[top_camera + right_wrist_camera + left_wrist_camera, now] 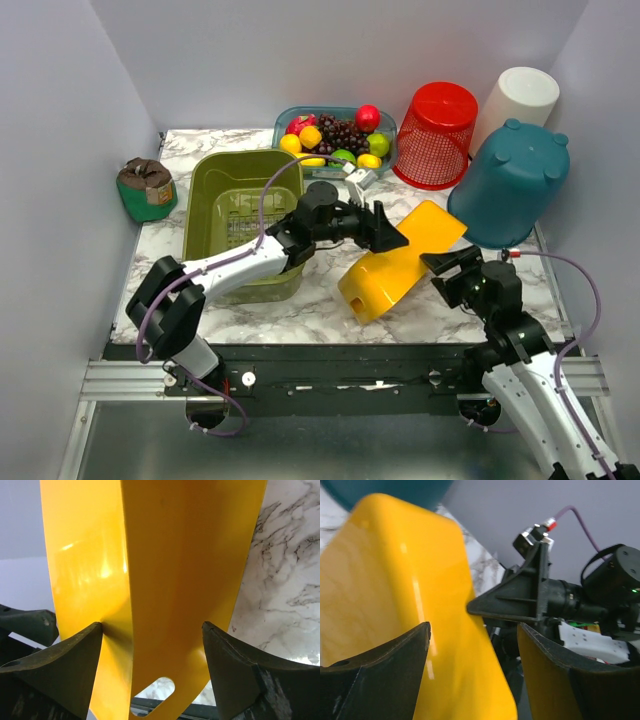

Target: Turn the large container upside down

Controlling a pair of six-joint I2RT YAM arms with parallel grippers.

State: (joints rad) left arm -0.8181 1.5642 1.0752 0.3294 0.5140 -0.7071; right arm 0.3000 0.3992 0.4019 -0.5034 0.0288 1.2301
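Currently we note the yellow bin (395, 270) tipped on the marble table (330, 305), right of centre and between the two arms. Its near-left end, which has a handle slot, is low toward the front edge. Its far-right panel points at the teal bucket (510, 185). We cannot tell from above which way the bin's mouth faces. The left gripper (390, 232) reaches across from the left and sits at the bin's upper edge. In the left wrist view its fingers (385, 670) are spread: the yellow wall lies against one, and a dark gap separates it from the other, so we log this pincer as released and straddling the wall. The right gripper (445, 262) meets the bin's right side. In the right wrist view the yellow wall fills the whole span between the fingers (65, 655), and both tips lie at its surface. This pincer does not clamp the bin but only brackets it. Behind the left arm stands a green tub (215, 170), with a fruit tray (285, 115) behind it. A red basket (437, 135) and a white bucket (520, 95) stand at the back right. A small green pot (147, 190) sits on the table at its left edge.
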